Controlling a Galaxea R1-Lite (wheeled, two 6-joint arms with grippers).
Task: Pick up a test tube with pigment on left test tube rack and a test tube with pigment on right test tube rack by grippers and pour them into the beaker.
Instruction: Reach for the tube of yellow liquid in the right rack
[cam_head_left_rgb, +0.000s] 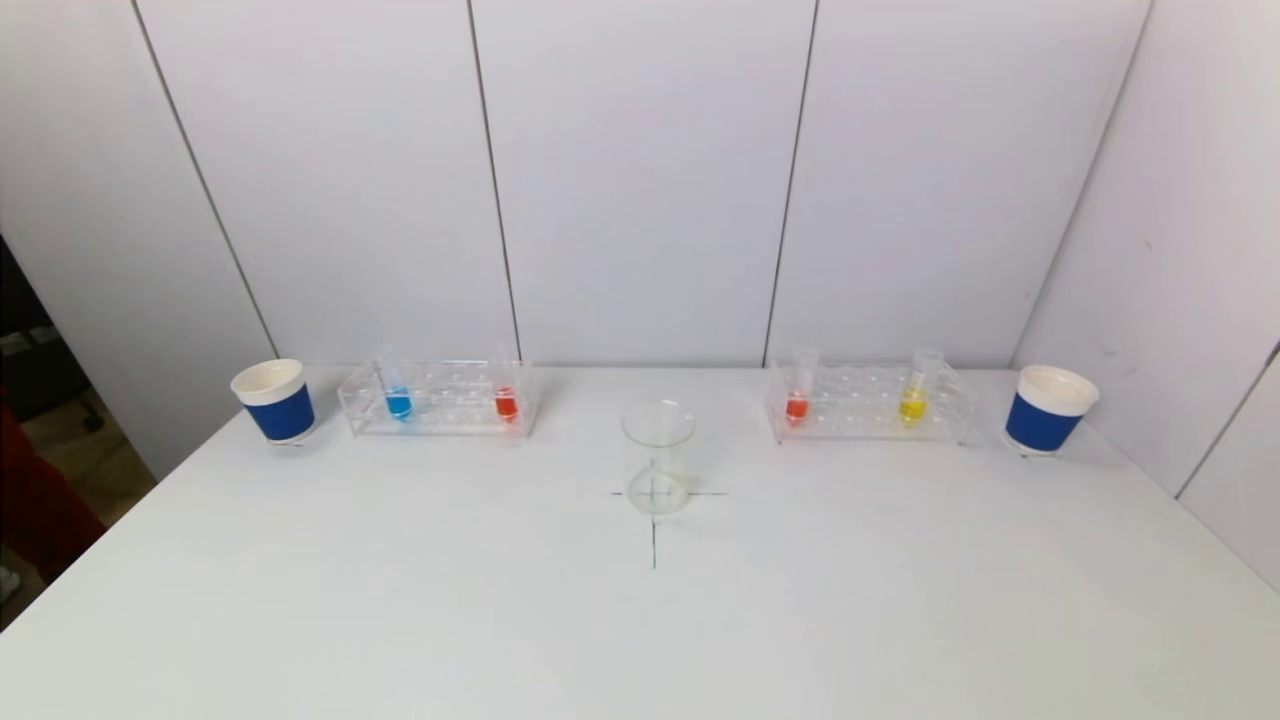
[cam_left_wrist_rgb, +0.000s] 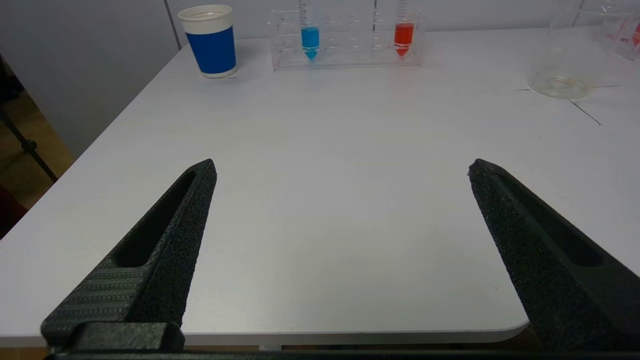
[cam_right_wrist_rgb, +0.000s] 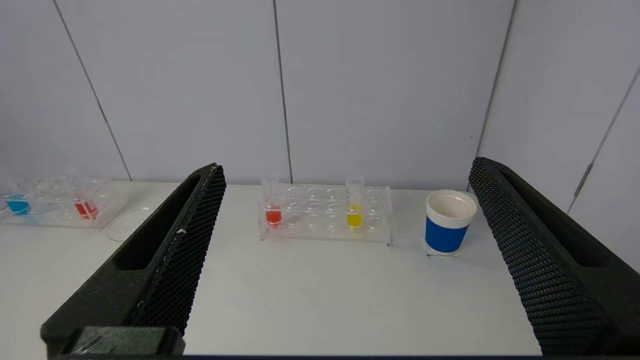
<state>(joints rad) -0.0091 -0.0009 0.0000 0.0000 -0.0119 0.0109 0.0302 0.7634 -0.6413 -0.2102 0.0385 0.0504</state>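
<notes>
A clear left rack (cam_head_left_rgb: 440, 398) at the table's back left holds a blue-pigment tube (cam_head_left_rgb: 398, 400) and a red-pigment tube (cam_head_left_rgb: 506, 400). The right rack (cam_head_left_rgb: 868, 402) holds a red-orange tube (cam_head_left_rgb: 797, 403) and a yellow tube (cam_head_left_rgb: 912, 402). An empty glass beaker (cam_head_left_rgb: 658, 457) stands between them on a drawn cross. Neither arm shows in the head view. My left gripper (cam_left_wrist_rgb: 342, 167) is open over the table's near left edge, far from the left rack (cam_left_wrist_rgb: 345, 40). My right gripper (cam_right_wrist_rgb: 346, 165) is open, well short of the right rack (cam_right_wrist_rgb: 325, 212).
A blue-and-white paper cup (cam_head_left_rgb: 274, 400) stands left of the left rack, and another cup (cam_head_left_rgb: 1048, 408) right of the right rack. White wall panels close the back and right side. The table's left edge drops to the floor.
</notes>
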